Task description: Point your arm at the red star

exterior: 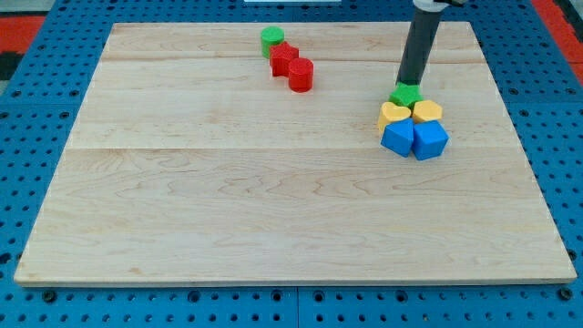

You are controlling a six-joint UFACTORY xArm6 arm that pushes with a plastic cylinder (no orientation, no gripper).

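The red star (283, 56) lies near the view's top, left of centre, between a green cylinder (271, 38) above it and a red cylinder (301, 74) below right; all three touch in a diagonal row. My tip (403, 84) is far to the right of the red star, at the top edge of a green block (406, 94). Below the green block sit a yellow heart-shaped block, a yellow hexagon block and two blue blocks (398, 138) (430, 139), packed in one cluster.
The wooden board (273, 210) rests on a blue perforated base (36, 55). The rod comes down from the view's top right.
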